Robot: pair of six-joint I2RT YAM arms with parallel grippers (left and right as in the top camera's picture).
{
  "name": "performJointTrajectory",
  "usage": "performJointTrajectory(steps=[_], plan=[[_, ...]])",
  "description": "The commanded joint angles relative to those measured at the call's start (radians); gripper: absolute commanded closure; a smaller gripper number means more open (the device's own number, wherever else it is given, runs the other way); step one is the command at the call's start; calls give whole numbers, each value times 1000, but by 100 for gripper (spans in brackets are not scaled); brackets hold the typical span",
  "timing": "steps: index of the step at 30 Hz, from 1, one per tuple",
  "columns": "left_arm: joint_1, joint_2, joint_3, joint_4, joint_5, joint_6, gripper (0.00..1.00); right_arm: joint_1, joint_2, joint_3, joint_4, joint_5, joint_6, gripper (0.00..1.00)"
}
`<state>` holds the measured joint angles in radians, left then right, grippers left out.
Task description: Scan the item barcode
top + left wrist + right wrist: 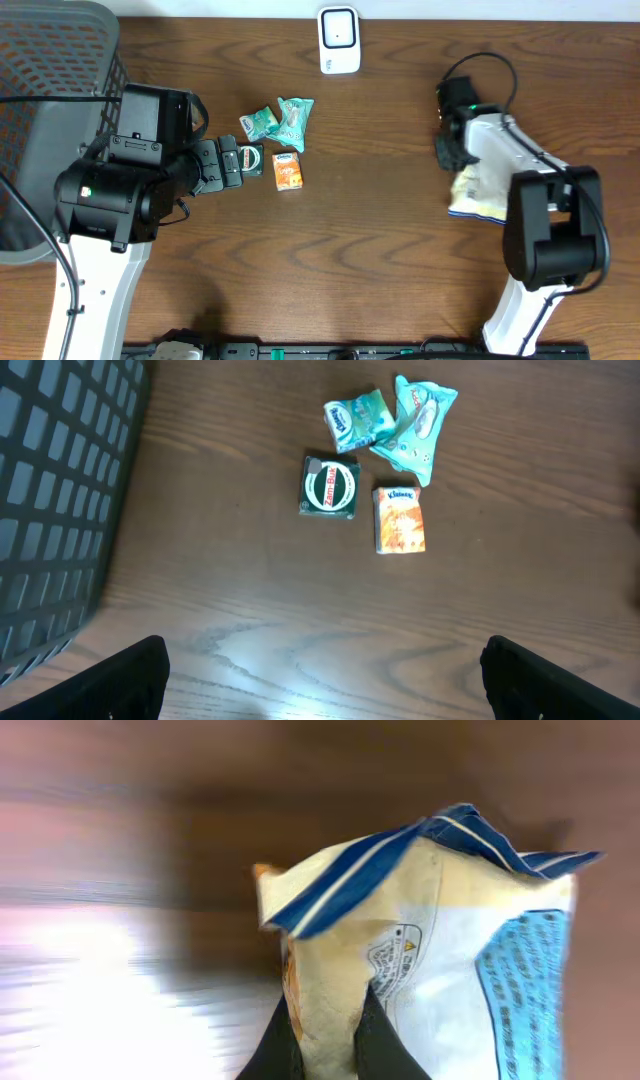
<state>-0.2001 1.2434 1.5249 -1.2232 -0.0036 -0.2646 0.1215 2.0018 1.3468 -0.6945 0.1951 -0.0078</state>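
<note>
Worktop: a brown wood-grain worktop (400,250) carries everything listed here.
Landmark: a white rounded barcode scanner (338,40) stands at the far edge of the worktop, about mid-width.
Task item: a crinkled white plastic bag with blue stripes and a yellow edge (478,192) sits well to the right of the scanner and nearer the robot, partly hidden under the right arm. In the right wrist view the bag (450,950) fills about a third of the frame, with its blue-striped folded edge uppermost and a pale-blue printed panel at the right. The print is too small to read.
Right fingers: the right fingers (283,1042) are pressed together on a fold of the bag, pinching it between two dark tips. The wood behind is blurred.
Left fingers: the left fingers (125,680) are spread wide with only bare wood between them. They hang to the left of the scanner and nearer the robot.
Dark green square packet (330,488): left of the scanner and nearer the robot, lying flat. Seen from overhead, the left fingers' tips overlap it.
Small orange carton (400,520): just left of the scanner's line and nearer the robot, just beside the green packet.
Two teal crumpled sachets (420,425): between the carton and the scanner, touching each other.
Dark mesh plastic basket (50,70): far to the left of the scanner, at the worktop's corner.
</note>
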Motion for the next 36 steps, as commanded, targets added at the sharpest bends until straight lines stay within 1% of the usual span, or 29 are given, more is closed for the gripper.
performJointTrajectory(steps=[1,6,9,11,14,17,19,22,24,27,30,31,32,33,36], plan=[[-2,-2,11,0,-9,2,2,7,-52,53,3,-763,7,99],[-2,-2,11,0,-9,2,3,3,-121,80,13,-1157,14,99],[-2,-2,11,0,-9,2,2,2,-111,57,15,-1265,14,99],[-2,-2,11,0,-9,2,2,2,-99,26,14,-1260,14,99],[-2,-2,11,0,-9,2,2,1,-83,-44,57,-1211,20,99],[-2,-2,11,0,-9,2,2,-22,-73,-116,130,-1114,87,99],[-2,-2,11,0,-9,2,2,-55,-72,-126,138,-1025,117,99],[-2,-2,11,0,-9,2,2,-114,-73,-120,145,-918,119,99],[-2,-2,11,0,-9,2,2,-147,-73,-111,130,-798,119,99],[-2,-2,11,0,-9,2,2,-178,-73,-79,67,-544,105,99],[-2,-2,11,0,-9,2,2,-196,-73,-9,-33,-339,68,91],[-2,-2,11,0,-9,2,2,-199,-73,19,-68,-293,60,90],[-2,-2,11,0,-9,2,2,-200,-73,76,-130,-236,57,93],[-2,-2,11,0,-9,2,2,-198,-73,106,-159,-225,53,99],[-2,-2,11,0,-9,2,2,-184,-73,213,-261,-259,46,99]])
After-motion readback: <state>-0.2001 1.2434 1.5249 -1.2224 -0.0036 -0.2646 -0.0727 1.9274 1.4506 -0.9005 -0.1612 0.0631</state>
